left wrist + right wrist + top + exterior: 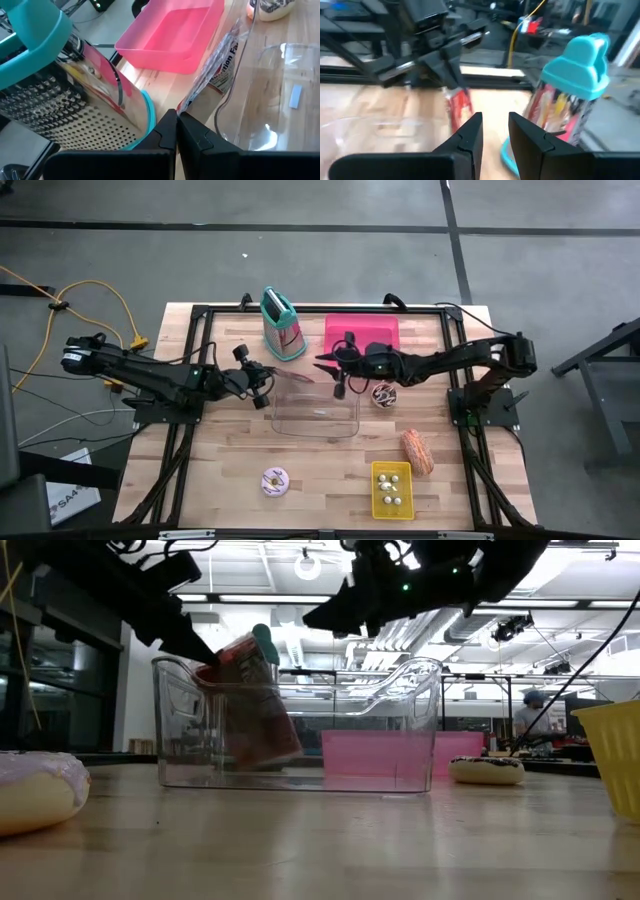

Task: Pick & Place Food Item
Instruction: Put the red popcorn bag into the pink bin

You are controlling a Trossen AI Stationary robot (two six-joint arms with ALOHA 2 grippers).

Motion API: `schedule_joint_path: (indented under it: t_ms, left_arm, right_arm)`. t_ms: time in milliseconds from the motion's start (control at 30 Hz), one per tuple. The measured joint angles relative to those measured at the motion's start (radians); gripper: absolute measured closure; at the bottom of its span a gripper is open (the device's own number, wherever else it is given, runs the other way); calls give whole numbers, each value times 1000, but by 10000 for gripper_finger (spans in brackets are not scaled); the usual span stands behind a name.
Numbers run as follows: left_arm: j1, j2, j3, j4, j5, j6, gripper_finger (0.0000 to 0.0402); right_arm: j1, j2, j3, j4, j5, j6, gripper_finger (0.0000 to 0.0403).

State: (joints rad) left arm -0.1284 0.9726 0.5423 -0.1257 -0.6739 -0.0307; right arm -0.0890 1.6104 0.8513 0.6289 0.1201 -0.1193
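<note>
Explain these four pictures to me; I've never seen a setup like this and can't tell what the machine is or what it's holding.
Two dark robot arms work at a wooden table. One picture looks down from above, one looks level across the tabletop, and two come from cameras on the arms' wrists.

The left gripper has its fingers shut on a food packet, holding it over the rim of a clear plastic bin. The right gripper hangs above the bin with its fingers slightly apart, holding nothing.

Also on the table: a teal-handled grater, a pink tray, a yellow tray of small pieces, two doughnuts, and an orange bread-like roll.
</note>
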Motion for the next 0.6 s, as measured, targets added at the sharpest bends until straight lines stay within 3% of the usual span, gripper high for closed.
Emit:
schedule_joint_path:
  t_ms: [167,600]
  left_arm:
    - [0,0,0,17,0,8,401]
    - [0,0,0,82,0,40,401]
  right_arm:
    - [24,61,11,52,69,-34,311]
    - [24,88,34,41,30,18,205]
